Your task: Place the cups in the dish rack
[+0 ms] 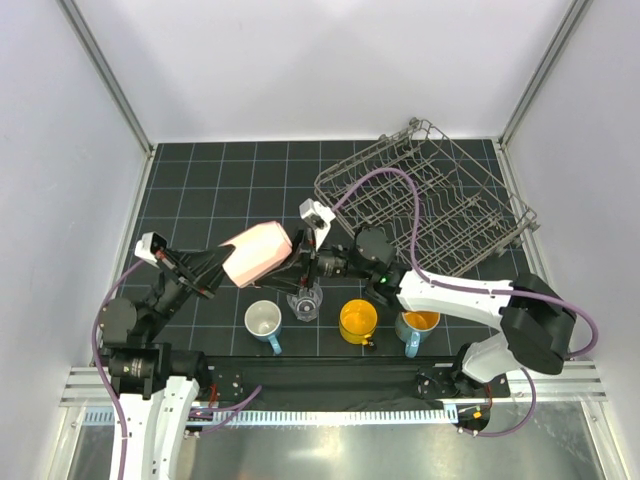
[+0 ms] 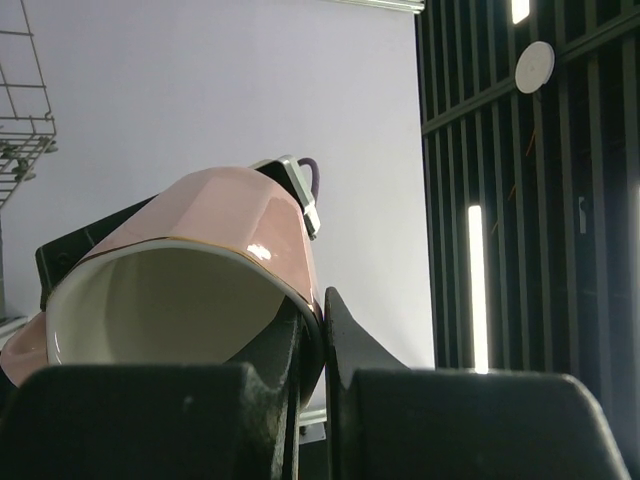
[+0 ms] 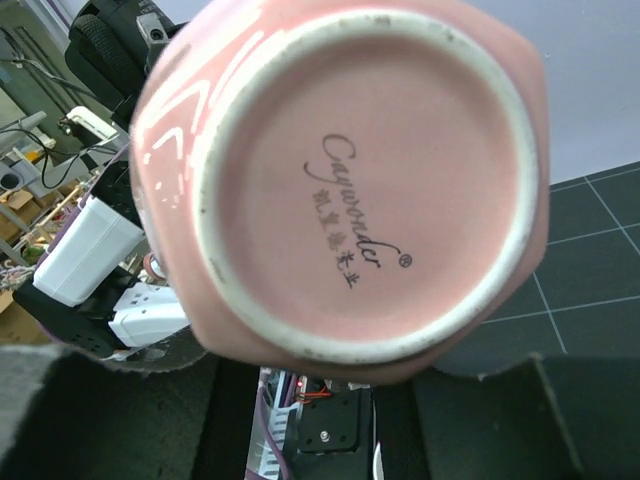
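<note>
Pinching the pink cup [image 1: 256, 252] by its rim, we hold it sideways in the left gripper [image 1: 225, 266]. The right gripper [image 1: 296, 259] jaws flank its base; we cannot tell whether they grip.

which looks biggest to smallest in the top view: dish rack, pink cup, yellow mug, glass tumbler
1. dish rack, by far
2. pink cup, though it is held up nearer the camera, so this rank is unsure
3. yellow mug
4. glass tumbler, slightly smaller

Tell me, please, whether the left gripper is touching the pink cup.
Touching. The left wrist view shows the pink cup with its rim wall pinched between the jaws of the left gripper, with no gap on either side.
</note>
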`<state>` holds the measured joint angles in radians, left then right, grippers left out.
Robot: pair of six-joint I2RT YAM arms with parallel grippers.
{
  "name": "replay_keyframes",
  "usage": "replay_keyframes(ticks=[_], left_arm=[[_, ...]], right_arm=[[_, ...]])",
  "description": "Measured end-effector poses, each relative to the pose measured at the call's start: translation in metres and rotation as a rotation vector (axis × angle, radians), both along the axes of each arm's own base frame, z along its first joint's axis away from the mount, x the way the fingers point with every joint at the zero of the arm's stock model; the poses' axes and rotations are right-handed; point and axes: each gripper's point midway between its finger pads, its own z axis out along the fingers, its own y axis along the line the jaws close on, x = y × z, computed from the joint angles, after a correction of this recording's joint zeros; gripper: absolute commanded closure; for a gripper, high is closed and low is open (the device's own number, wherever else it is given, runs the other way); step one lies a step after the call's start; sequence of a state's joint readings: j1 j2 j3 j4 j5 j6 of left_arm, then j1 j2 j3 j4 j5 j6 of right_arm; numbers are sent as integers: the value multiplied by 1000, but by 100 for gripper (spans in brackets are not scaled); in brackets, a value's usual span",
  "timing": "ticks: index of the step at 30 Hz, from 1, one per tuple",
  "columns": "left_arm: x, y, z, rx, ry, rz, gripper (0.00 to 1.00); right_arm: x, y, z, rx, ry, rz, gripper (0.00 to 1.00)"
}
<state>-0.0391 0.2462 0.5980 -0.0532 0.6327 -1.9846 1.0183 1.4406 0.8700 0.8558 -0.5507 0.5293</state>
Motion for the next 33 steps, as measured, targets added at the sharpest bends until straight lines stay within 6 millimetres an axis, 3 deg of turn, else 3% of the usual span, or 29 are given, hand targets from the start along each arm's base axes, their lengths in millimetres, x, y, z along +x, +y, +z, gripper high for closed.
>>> replay_keyframes(ticks=[4,7,12,13,16,22,28,33], left_arm=[[0,1,2,-9,-1,6,100],[5,5,4,-31,12,33,100],[5,8,2,-42,30,52,96],[5,9,-1,-42,49,58,81],[3,10,-17,-27,119,74,55],[1,14,-49,17,212,117,31],[6,19,-88,104,306,174,25],[4,27,-112,315,342,235,22]], right_arm=[[0,9,-3,-5,6,10,72],[-2,10,-2,-2,-5,27,96],[-4,11,-3,-7,1,27,96],[-4,11,-5,-14,8,23,96],[-4,4,-14,-35,50,-23,96],[-5,-20,-21,-51,102,-107,96],[15,-52,-16,-102,142,-312,96],[68,-98,-39,-332,206,-679,96]])
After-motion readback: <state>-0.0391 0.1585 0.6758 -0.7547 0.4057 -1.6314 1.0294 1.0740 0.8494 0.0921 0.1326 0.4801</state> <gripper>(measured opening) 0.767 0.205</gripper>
